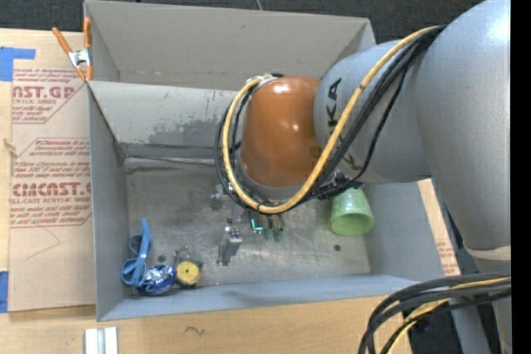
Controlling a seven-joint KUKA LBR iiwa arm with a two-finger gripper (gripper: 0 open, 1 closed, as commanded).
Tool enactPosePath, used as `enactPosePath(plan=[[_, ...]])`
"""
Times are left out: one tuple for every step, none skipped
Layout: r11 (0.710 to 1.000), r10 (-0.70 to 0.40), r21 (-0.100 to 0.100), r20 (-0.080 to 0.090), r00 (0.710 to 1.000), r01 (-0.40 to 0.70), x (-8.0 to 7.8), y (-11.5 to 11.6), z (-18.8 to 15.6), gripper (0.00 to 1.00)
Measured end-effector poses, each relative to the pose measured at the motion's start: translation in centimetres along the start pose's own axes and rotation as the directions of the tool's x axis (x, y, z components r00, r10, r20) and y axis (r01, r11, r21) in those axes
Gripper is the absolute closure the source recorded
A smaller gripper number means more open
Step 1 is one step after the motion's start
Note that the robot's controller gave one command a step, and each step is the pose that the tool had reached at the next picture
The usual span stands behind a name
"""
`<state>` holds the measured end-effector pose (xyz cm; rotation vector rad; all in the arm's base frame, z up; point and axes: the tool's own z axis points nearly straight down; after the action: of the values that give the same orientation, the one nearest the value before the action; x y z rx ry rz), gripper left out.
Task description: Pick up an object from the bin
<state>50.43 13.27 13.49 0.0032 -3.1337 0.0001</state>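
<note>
The gripper [230, 243] is seen low over the bare grey floor of the bin [166, 104], near its middle, under the orange wrist cover [278, 141]. Whether it is open or closed cannot be told. A pale green cup [352, 213] is noted just to its right, beside the arm. A blue looped thing [137, 261] and a small yellow round piece [188, 272] are recorded in the near-left corner, well apart from it.

The arm [332, 99] bears black letters "KA", and the cardboard [41, 145] at left carries red print including "CAST".
</note>
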Motion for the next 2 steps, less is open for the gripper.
enactPosePath(plan=[[0.974, -0.225, 0.004, 0.017, 0.974, 0.225, 1.5, 9.2, 5.8, 0.00], [0.918, -0.397, 0.005, 0.008, 0.918, 0.397, 2.2, 11.2, 3.5, 0.00]])
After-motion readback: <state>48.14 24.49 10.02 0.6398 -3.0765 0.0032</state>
